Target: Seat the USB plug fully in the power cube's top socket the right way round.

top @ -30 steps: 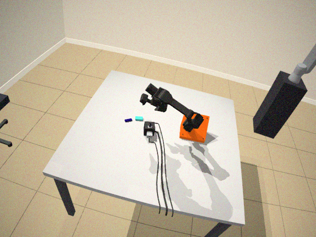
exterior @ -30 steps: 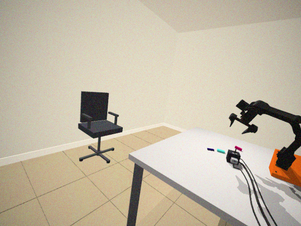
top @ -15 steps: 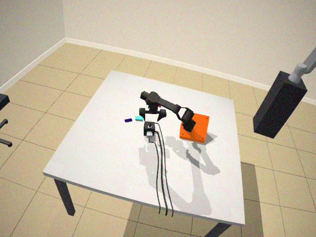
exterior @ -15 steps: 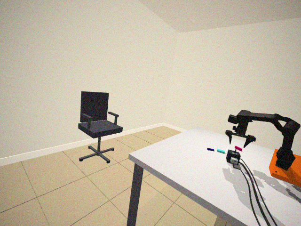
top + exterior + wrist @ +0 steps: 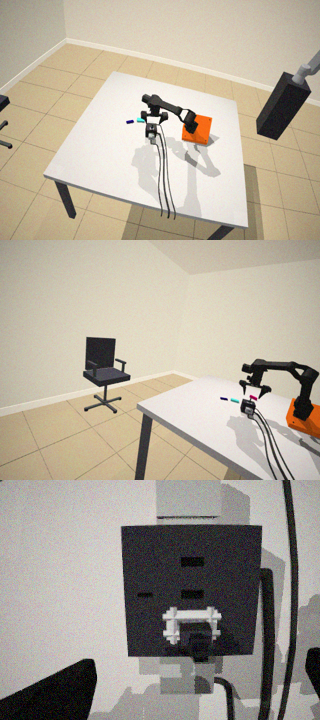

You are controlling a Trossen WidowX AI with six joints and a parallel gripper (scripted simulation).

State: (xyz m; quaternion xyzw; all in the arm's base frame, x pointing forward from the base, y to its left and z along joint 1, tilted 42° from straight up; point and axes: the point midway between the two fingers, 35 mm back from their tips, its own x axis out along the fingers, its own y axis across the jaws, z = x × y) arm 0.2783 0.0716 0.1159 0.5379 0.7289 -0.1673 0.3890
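Note:
The black power cube (image 5: 149, 128) (image 5: 244, 407) (image 5: 154, 560) stands near the middle of the white table (image 5: 103, 155) (image 5: 193, 405). The small dark USB plug (image 5: 153, 127) (image 5: 250, 401) (image 5: 198, 643) sticks up from a socket on its top, inside a whitish frame. My gripper (image 5: 154, 116) (image 5: 252, 391) (image 5: 204, 666) is open and empty. It points down and hangs a little above the cube, with its fingers to either side of the plug and not touching it.
Dark cables (image 5: 165, 175) (image 5: 268, 438) (image 5: 290, 574) run from the cube over the table's front edge. A grey plug (image 5: 151, 137) (image 5: 188, 487) sits in the cube's side. Cyan (image 5: 140, 119) (image 5: 234, 400), dark blue (image 5: 129, 121) (image 5: 223, 398) and pink (image 5: 253, 396) blocks lie nearby. The arm stands on an orange base (image 5: 202, 129) (image 5: 310, 423).

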